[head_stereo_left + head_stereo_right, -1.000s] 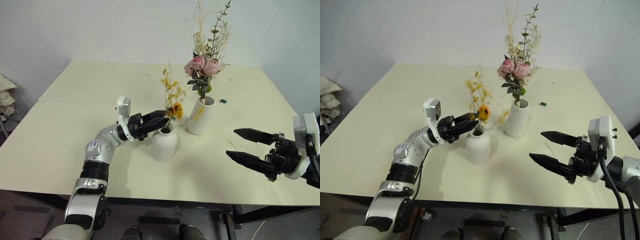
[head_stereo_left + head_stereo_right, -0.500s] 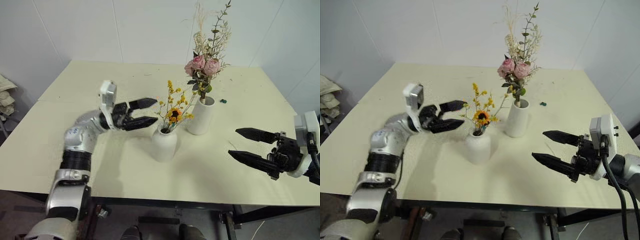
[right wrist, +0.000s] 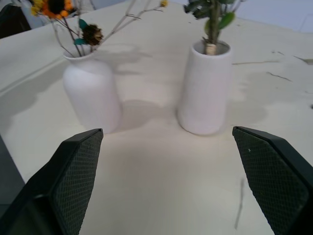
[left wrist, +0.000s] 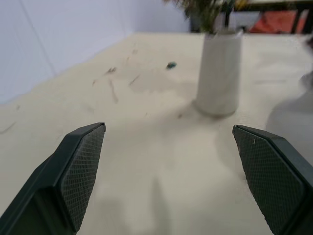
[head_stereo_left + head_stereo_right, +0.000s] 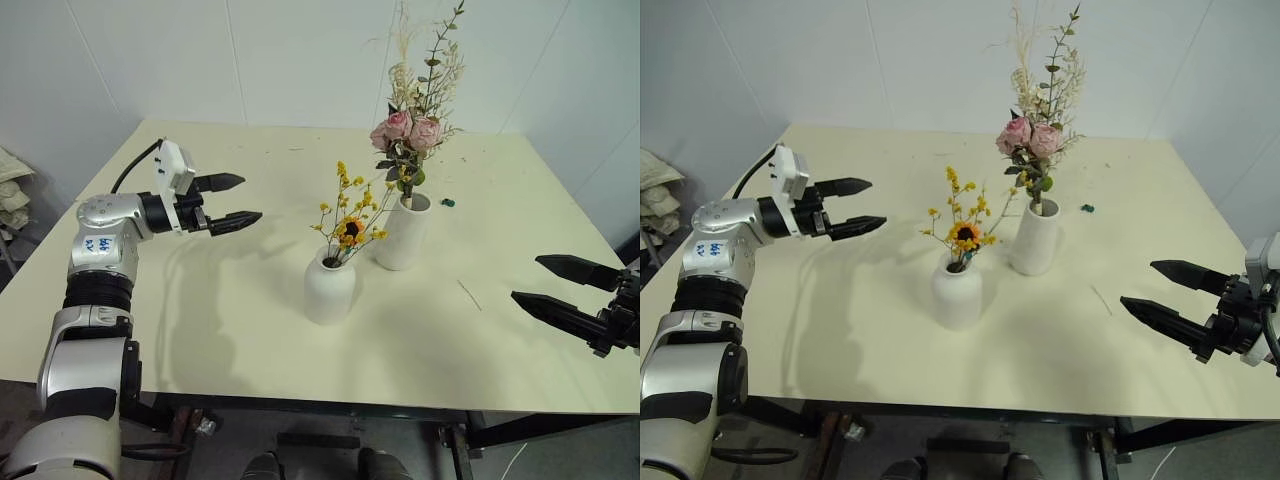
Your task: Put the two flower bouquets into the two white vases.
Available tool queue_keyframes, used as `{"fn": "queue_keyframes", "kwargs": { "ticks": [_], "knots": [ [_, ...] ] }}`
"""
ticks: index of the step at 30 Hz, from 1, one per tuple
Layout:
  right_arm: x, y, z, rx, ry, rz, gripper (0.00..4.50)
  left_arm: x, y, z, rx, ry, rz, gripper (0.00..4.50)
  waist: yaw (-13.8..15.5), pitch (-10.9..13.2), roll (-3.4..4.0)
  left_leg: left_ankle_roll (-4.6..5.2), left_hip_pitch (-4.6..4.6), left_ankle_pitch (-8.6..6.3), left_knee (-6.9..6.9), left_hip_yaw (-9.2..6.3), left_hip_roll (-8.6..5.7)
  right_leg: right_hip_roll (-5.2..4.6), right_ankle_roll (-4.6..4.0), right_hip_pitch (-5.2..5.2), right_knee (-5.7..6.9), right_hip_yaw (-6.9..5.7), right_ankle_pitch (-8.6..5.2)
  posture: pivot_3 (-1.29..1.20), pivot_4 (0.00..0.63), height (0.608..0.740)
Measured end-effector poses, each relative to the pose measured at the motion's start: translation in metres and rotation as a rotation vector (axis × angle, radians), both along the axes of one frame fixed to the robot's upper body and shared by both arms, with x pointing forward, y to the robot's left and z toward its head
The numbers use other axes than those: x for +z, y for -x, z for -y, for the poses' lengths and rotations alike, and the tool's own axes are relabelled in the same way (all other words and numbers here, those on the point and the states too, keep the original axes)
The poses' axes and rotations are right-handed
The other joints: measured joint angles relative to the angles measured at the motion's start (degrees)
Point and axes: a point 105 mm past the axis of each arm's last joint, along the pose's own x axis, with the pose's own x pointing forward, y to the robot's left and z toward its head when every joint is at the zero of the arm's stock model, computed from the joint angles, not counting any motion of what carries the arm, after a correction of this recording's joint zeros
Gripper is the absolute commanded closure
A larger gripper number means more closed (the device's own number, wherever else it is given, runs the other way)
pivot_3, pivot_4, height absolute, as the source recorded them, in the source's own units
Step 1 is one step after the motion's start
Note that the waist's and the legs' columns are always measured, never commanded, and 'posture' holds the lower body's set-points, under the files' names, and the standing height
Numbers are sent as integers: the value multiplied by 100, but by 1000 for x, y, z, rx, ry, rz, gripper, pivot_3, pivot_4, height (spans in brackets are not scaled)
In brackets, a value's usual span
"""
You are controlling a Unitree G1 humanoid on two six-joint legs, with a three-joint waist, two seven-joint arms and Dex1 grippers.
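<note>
The small yellow-orange bouquet stands in the short rounded white vase at mid-table. Just behind it to the right, the pink rose bouquet stands in the tall cylindrical white vase. My left gripper hovers open and empty above the table, well to the left of the short vase. Over the table's right front part, my right gripper is open and empty, pointing toward both vases. The right wrist view shows the short vase and the tall vase side by side.
A small dark green scrap lies on the cream table to the right of the tall vase. A thin twig lies on the table toward my right gripper. A pale pile sits off the table's left side.
My left gripper let go of the yellow-orange bouquet, opened and drew back to the left. The stems stay in the short vase, spread out. My right gripper shifted right.
</note>
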Motion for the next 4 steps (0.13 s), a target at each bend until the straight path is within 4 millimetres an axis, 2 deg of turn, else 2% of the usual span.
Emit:
{"fn": "queue_keyframes", "kwargs": {
  "ticks": [4],
  "knots": [
    [5, -3, -2, 16, 3, 18, 0, -8, -5, -13, 54, -40, -14, 53, -27, 0, 0, -1, 0, -1, -7, 1, 1, 0, 2, -4, 3, 0, -1, 0, 150, 740]
  ]
}}
